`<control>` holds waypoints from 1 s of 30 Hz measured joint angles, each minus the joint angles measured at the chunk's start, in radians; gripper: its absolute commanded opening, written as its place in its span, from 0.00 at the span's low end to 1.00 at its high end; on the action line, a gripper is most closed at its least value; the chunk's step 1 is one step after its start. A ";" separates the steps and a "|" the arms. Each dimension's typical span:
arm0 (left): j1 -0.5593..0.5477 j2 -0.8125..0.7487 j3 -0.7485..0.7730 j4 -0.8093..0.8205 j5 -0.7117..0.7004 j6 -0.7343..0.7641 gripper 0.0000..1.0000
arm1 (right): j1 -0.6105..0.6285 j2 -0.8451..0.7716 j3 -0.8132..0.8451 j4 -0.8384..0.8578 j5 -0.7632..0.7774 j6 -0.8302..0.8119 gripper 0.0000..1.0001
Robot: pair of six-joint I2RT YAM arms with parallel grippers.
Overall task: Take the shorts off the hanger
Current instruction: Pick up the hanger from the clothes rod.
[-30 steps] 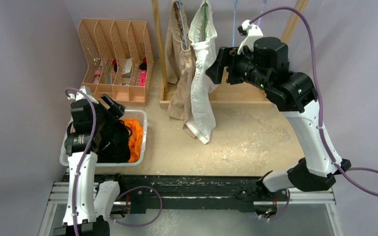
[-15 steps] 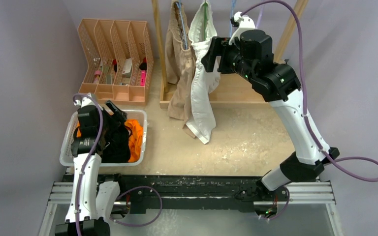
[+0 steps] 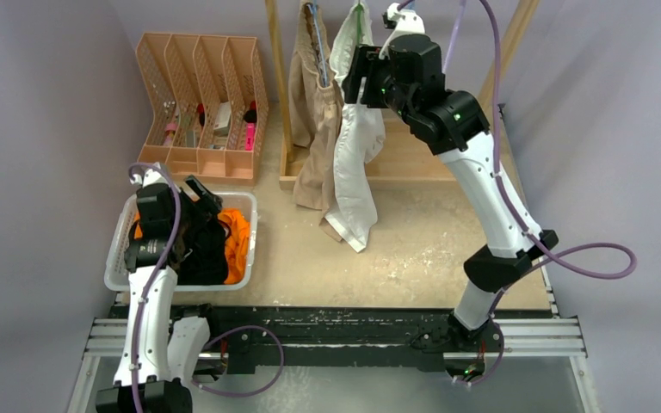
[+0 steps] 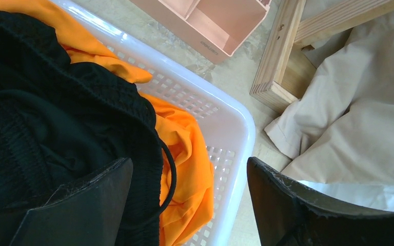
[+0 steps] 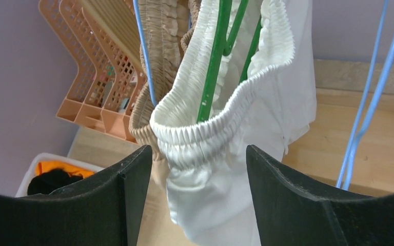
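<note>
The right tool, spread wide and gripping nothing, frames the waistband of the white shorts hanging on a green hanger beside the beige shorts, while the left tool, equally open and empty, hovers over the basket holding the black shorts and orange shorts.

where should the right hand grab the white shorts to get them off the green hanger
Grip the elastic waistband of the white shorts, on the near rim facing the right hand. It stands as a thick gathered ridge, bowed open around the green hanger, so the open fingers coming straight on could likely pinch cloth alone, clear of the hanger's arms.
</note>
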 measured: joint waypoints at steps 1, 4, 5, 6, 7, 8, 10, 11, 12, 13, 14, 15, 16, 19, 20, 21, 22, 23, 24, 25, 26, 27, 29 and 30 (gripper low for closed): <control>0.000 0.008 0.000 0.000 0.004 0.000 0.81 | 0.000 0.015 0.015 0.000 0.004 -0.002 0.69; 0.000 0.035 0.000 -0.001 0.009 0.004 0.81 | 0.000 0.047 0.047 -0.003 0.026 -0.007 0.70; 0.000 0.043 0.000 -0.001 0.009 0.006 0.81 | 0.000 0.053 0.053 -0.003 0.034 -0.010 0.70; 0.000 0.051 0.000 -0.002 0.010 0.008 0.81 | 0.002 0.058 0.058 -0.004 0.048 -0.011 0.70; 0.000 0.056 0.000 -0.002 0.011 0.013 0.81 | 0.002 0.061 0.060 -0.003 0.057 -0.012 0.70; 0.000 0.059 0.000 -0.002 0.011 0.015 0.81 | 0.002 0.063 0.061 -0.003 0.069 -0.013 0.70; 0.000 0.060 0.000 -0.002 0.011 0.017 0.81 | 0.002 0.066 0.061 -0.003 0.090 -0.021 0.65; 0.000 0.060 0.000 -0.001 0.011 0.018 0.81 | 0.002 0.068 0.062 -0.002 0.100 -0.026 0.64; 0.000 0.060 0.000 -0.001 0.011 0.019 0.81 | 0.002 0.071 0.063 -0.002 0.101 -0.032 0.64; 0.000 0.060 0.000 -0.002 0.011 0.021 0.81 | 0.002 0.077 0.067 0.001 0.103 -0.037 0.64; 0.000 0.060 0.000 -0.001 0.012 0.021 0.81 | 0.002 0.085 0.072 0.004 0.104 -0.044 0.63; 0.000 0.059 0.000 -0.001 0.012 0.022 0.81 | 0.002 0.093 0.076 0.006 0.104 -0.050 0.60; 0.000 0.059 0.000 -0.002 0.012 0.022 0.81 | 0.002 0.103 0.081 0.011 0.105 -0.056 0.57; 0.000 0.059 0.000 -0.001 0.013 0.022 0.81 | 0.002 0.129 0.092 0.021 0.111 -0.072 0.47; 0.000 0.060 0.000 -0.001 0.013 0.022 0.81 | 0.003 0.137 0.093 0.025 0.117 -0.076 0.41; 0.000 0.060 0.000 -0.002 0.015 0.022 0.81 | 0.005 0.143 0.095 0.026 0.126 -0.081 0.38; 0.000 0.060 0.000 -0.002 0.016 0.022 0.80 | 0.006 0.148 0.098 0.026 0.132 -0.086 0.37; 0.000 0.060 0.000 -0.001 0.016 0.022 0.80 | 0.008 0.151 0.098 0.027 0.145 -0.089 0.30; 0.000 0.061 0.000 -0.001 0.018 0.022 0.80 | 0.009 0.151 0.098 0.027 0.150 -0.090 0.26; 0.000 0.061 0.000 -0.001 0.019 0.022 0.80 | 0.011 0.151 0.098 0.027 0.156 -0.093 0.23; 0.000 0.062 0.000 -0.002 0.021 0.022 0.80 | 0.013 0.151 0.098 0.027 0.162 -0.097 0.15; 0.000 0.062 0.000 -0.001 0.023 0.022 0.80 | 0.014 0.149 0.098 0.027 0.168 -0.099 0.05; 0.000 0.063 0.000 -0.001 0.026 0.022 0.80 | 0.018 0.145 0.098 0.026 0.186 -0.103 0.00; 0.000 0.064 0.000 -0.001 0.026 0.022 0.80 | 0.019 0.142 0.098 0.025 0.191 -0.103 0.00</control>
